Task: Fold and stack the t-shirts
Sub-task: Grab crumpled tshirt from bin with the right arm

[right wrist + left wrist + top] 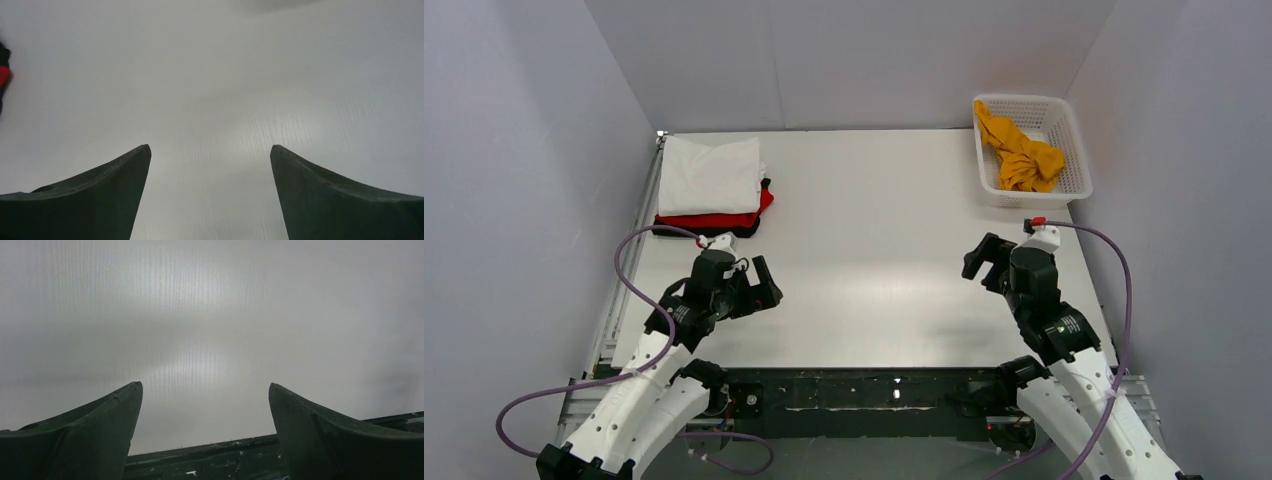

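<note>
A mustard-orange t-shirt lies crumpled in the white lattice basket at the back right. A folded white t-shirt tops a stack at the back left, over a red one and a black one at the bottom. My left gripper is open and empty above the bare table, in front of the stack; its wrist view shows only table and the dark near edge. My right gripper is open and empty in front of the basket; its wrist view shows bare table.
The white table has grey walls on three sides. A metal rail runs along its left edge. A dark strip lies at the near edge between the arm bases. Purple cables loop off both arms.
</note>
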